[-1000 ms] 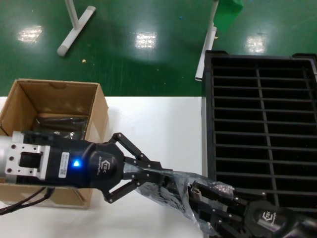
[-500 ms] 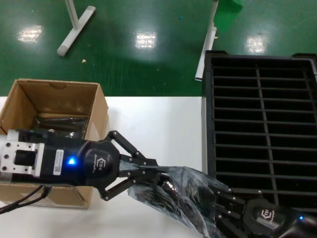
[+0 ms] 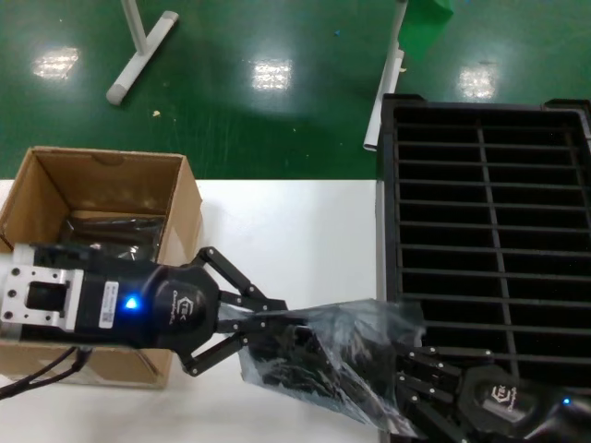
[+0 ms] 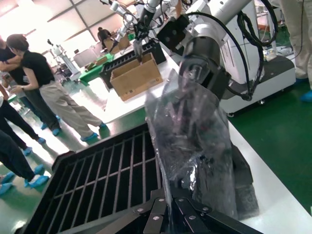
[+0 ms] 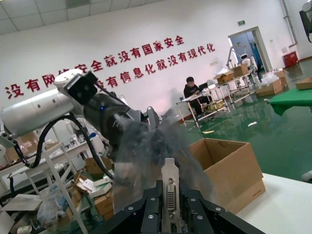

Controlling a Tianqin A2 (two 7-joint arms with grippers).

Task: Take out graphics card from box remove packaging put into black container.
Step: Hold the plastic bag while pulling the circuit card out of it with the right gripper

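While the box (image 3: 102, 212) is sitting open at the left edge of the white tabletop (image 3: 286, 231) with more dark bagged items lying inside, the work itself is taking place just beside it, low and toward the middle. The left end effector (image 3: 263, 325) is reaching out past the box's near corner and is clenching one end of the packaging (image 3: 337, 365), its fingertips buried in the crinkled film. The packaging is stretching rightward between the two arms, and the graphics card (image 5: 170, 192) is sitting at its far end (only the silver bracket with its connector shows clearly, in the right wrist view). The right end effector (image 3: 420, 388) is grasping that bracket end, at the near edge of the black container (image 3: 489, 212), whose slots are standing unfilled.

Risks, as judged:
- The film is spreading out rather than bunching; a pull could tear it or drag the card out of the right grip, dropping it on the tabletop.
- The right hold appears to be on a narrow bracket edge, so a twisting load may be levering the card loose.
- The left arm is crowding the box, and a wide withdrawal could be shoving it.
- The container rim is close; a swung card may be striking it.
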